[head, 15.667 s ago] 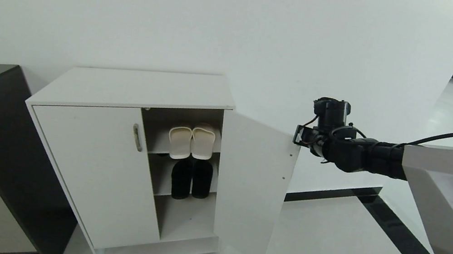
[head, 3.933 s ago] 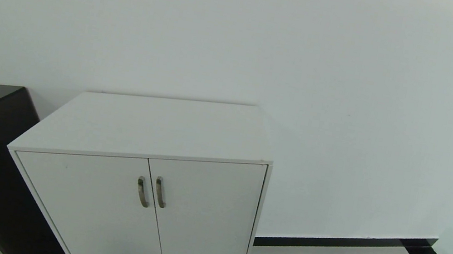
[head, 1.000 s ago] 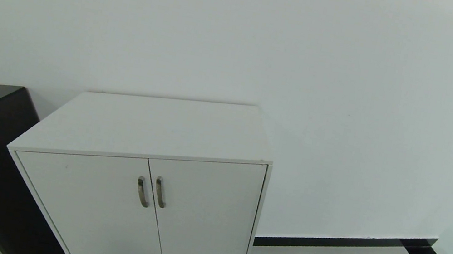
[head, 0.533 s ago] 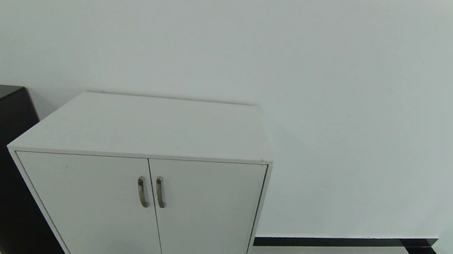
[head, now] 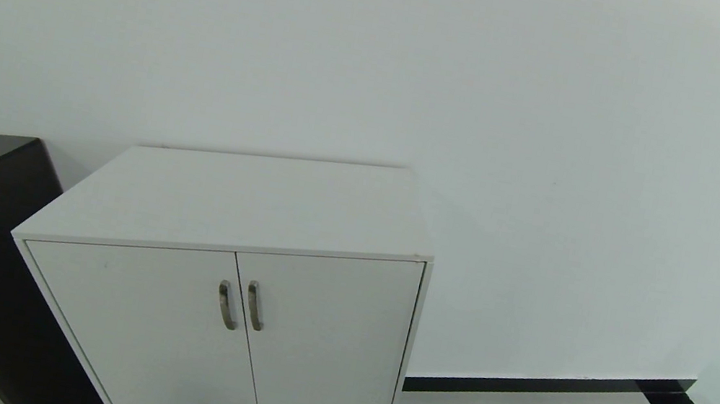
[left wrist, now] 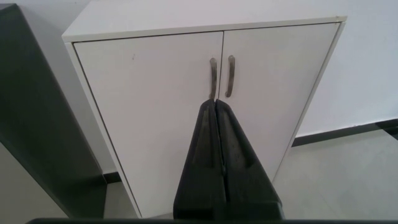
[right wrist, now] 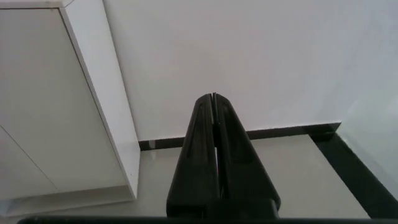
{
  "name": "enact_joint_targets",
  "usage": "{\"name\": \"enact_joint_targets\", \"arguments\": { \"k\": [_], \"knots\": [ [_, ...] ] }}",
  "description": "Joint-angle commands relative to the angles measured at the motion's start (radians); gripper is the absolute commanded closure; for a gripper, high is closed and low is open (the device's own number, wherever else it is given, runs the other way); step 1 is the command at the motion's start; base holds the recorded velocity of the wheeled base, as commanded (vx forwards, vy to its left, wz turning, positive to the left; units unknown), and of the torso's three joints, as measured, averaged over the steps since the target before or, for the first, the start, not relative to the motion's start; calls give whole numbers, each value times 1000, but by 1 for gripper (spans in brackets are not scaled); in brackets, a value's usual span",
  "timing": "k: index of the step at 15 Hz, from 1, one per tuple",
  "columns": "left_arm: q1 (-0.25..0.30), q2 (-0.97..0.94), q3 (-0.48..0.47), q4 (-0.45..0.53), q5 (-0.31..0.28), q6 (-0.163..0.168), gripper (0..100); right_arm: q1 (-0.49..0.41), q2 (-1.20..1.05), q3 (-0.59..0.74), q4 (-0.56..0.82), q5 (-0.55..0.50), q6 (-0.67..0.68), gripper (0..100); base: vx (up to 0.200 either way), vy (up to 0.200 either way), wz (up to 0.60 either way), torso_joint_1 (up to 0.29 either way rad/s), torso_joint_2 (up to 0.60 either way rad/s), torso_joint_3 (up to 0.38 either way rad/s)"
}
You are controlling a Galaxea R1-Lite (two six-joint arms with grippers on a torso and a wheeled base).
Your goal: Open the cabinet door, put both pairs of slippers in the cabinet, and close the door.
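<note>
Nearest, the left gripper (left wrist: 216, 106), jaws pressed together on nothing, faces the cabinet (head: 242, 204); the right gripper (right wrist: 213, 98), likewise closed and empty, sits off its right side; beyond, the right door (head: 329, 343) lies shut, a stiff, light panel I'd take by its slim, likely slick handle (head: 255, 305); the cabinet backs onto the wall (head: 427, 60).

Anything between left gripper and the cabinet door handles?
No. Left wrist view: bare air from the left gripper to the handles on the closed cabinet doors.
</note>
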Motion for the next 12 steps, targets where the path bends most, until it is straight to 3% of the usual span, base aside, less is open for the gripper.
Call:
{"name": "enact_joint_targets", "arguments": {
  "k": [1, 12],
  "knots": [
    [0, 0, 0, 0, 1, 0, 100, 1, 1, 0, 2, -3, 40, 100, 0, 0, 0, 0, 0, 0],
    [1, 0, 0, 0, 1, 0, 100, 0, 1, 0, 2, -3, 30, 100, 0, 0, 0, 0, 0, 0]
  ]
}}
